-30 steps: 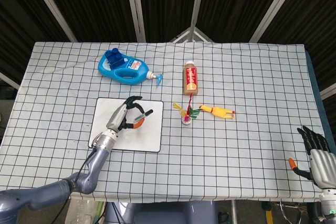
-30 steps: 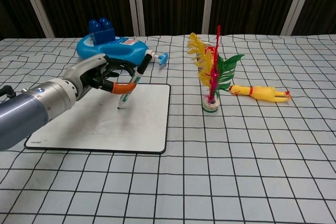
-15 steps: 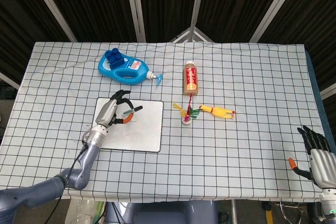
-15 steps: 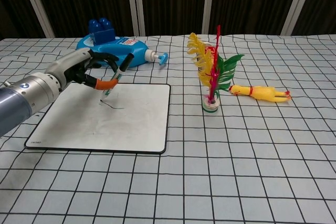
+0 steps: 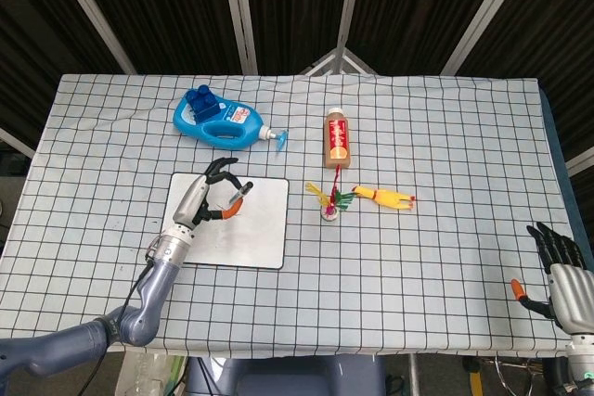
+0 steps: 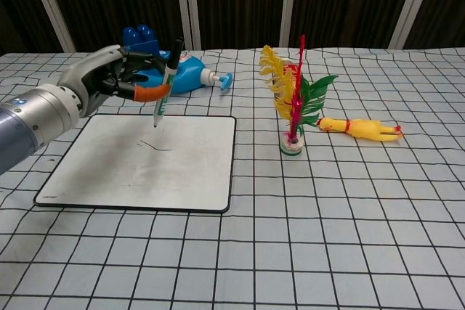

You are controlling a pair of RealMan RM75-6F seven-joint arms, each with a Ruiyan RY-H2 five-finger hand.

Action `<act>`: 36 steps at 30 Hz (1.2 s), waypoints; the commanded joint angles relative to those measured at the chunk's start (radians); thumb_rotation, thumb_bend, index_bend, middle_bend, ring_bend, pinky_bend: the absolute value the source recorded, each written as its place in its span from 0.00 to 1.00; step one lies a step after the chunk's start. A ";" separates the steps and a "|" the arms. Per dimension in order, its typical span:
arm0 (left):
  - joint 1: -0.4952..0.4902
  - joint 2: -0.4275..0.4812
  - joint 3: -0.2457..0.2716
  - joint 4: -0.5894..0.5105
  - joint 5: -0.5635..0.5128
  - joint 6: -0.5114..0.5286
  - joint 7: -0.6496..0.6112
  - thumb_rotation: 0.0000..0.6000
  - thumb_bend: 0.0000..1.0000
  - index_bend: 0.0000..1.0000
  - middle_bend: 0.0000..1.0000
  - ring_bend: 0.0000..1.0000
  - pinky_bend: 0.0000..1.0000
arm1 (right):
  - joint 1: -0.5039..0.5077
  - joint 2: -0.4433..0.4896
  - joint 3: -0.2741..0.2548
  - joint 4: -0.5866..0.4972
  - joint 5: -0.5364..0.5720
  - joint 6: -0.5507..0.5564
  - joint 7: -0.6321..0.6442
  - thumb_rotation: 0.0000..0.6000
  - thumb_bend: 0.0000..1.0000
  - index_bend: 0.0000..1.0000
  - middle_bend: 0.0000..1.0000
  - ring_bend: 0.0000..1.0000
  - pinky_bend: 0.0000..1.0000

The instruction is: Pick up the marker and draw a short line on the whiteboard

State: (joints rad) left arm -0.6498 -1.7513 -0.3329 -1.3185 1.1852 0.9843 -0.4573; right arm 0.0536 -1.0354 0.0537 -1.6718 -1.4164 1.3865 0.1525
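Observation:
My left hand [image 6: 109, 81] [image 5: 206, 194] holds the marker [image 6: 165, 85] [image 5: 237, 200] almost upright, tip down, lifted clear above the whiteboard [image 6: 109, 172] [image 5: 255, 234]. A short thin dark line [image 6: 156, 147] shows on the board's upper middle, below and a little left of the marker tip. My right hand [image 5: 560, 271] hangs off the table's right front corner in the head view, fingers apart, holding nothing. It is out of the chest view.
A blue detergent bottle [image 6: 163, 63] [image 5: 218, 120] lies behind the board. A plastic plant in a small cup [image 6: 292, 99] [image 5: 330, 203], a rubber chicken [image 6: 360, 128] [image 5: 385, 198] and a lying brown bottle [image 5: 336, 138] sit to the right on the checked cloth [image 6: 327, 237].
My left hand dragged the marker leftward across the board, leaving a short line, then raised it off the surface and turned it upright. The right hand has not moved.

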 commanded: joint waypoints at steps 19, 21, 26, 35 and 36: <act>-0.001 -0.059 0.016 0.017 -0.045 -0.010 0.063 1.00 0.58 0.66 0.12 0.00 0.00 | 0.001 0.003 0.002 0.001 0.002 -0.003 0.007 1.00 0.35 0.00 0.00 0.00 0.00; -0.003 -0.061 0.014 0.025 -0.047 -0.010 0.069 1.00 0.58 0.66 0.12 0.00 0.00 | -0.001 0.004 0.001 0.000 0.001 -0.002 0.007 1.00 0.35 0.00 0.00 0.00 0.00; -0.004 -0.063 0.011 0.045 -0.054 -0.012 0.080 1.00 0.58 0.66 0.12 0.00 0.00 | 0.001 0.004 0.001 -0.001 0.001 -0.004 0.007 1.00 0.35 0.00 0.00 0.00 0.00; -0.011 -0.077 0.004 0.084 -0.068 -0.026 0.085 1.00 0.58 0.66 0.12 0.00 0.00 | 0.001 0.003 0.001 0.000 0.002 -0.004 0.005 1.00 0.35 0.00 0.00 0.00 0.00; -0.012 -0.079 0.004 0.088 -0.067 -0.027 0.086 1.00 0.58 0.66 0.12 0.00 0.00 | 0.001 0.002 0.001 0.000 0.002 -0.004 0.005 1.00 0.35 0.00 0.00 0.00 0.00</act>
State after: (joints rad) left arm -0.6604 -1.8286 -0.3285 -1.2336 1.1179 0.9583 -0.3719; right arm 0.0545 -1.0330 0.0549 -1.6717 -1.4141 1.3825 0.1575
